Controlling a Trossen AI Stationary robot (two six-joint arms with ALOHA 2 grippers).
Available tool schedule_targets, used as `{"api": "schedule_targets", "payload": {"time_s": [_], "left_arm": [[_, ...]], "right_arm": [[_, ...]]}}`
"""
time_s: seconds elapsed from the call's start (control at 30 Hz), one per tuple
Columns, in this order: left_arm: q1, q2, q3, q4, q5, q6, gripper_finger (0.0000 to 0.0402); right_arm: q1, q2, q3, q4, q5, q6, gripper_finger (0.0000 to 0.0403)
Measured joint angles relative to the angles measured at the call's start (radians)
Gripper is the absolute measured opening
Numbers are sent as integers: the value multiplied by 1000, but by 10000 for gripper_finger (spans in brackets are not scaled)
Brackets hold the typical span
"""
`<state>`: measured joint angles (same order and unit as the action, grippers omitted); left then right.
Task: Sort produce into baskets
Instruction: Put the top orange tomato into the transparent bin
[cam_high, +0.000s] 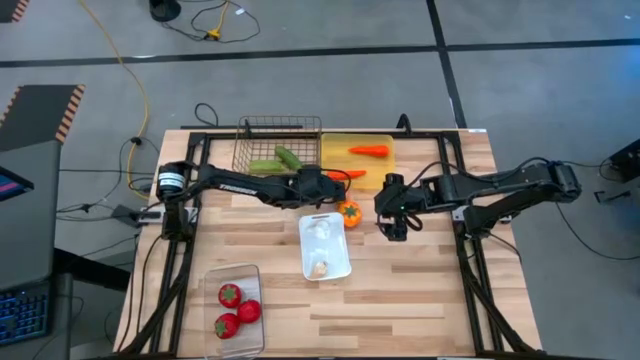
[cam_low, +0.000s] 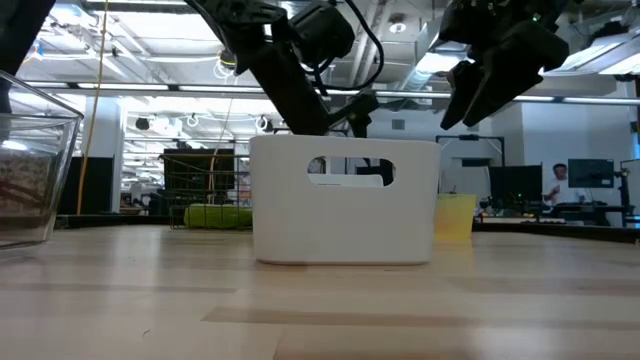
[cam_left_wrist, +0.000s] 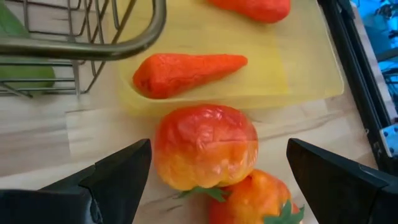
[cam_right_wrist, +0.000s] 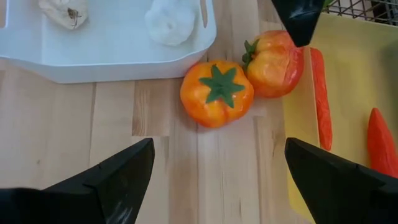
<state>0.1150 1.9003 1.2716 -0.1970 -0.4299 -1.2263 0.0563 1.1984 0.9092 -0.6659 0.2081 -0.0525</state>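
Note:
Two orange-red peppers lie on the table between the yellow tray (cam_high: 380, 168) and the white tray (cam_high: 325, 262). My left gripper (cam_left_wrist: 219, 149) is open and stands over the one nearer the yellow tray (cam_left_wrist: 205, 146), one finger on each side, without touching it. It hides that pepper in the high view. The other pepper (cam_right_wrist: 217, 92) lies beside it. My right gripper (cam_right_wrist: 219, 149) is open and empty, above the table to the right of the peppers (cam_high: 393, 228). Two carrots (cam_high: 369, 151) lie in the yellow tray, two cucumbers (cam_high: 275, 160) in the wire basket (cam_high: 255, 130), garlic bulbs (cam_high: 320, 228) in the white tray, and red fruits (cam_high: 238, 308) in the clear tub (cam_high: 252, 272).
The wire basket's rim (cam_left_wrist: 81, 46) and the yellow tray's near edge (cam_left_wrist: 236, 99) lie just beyond my left gripper. The white tray's far end (cam_right_wrist: 118, 65) is close to the peppers. Bare wood shows on the table's near right part (cam_high: 420, 300).

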Motion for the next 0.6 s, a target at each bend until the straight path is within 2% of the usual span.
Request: {"api": "schedule_targets", "payload": {"time_s": [0.6], "left_arm": [[-14,0,0,4,-59,10,361]], "right_arm": [[0,0,0,1,0,0,388]]}}
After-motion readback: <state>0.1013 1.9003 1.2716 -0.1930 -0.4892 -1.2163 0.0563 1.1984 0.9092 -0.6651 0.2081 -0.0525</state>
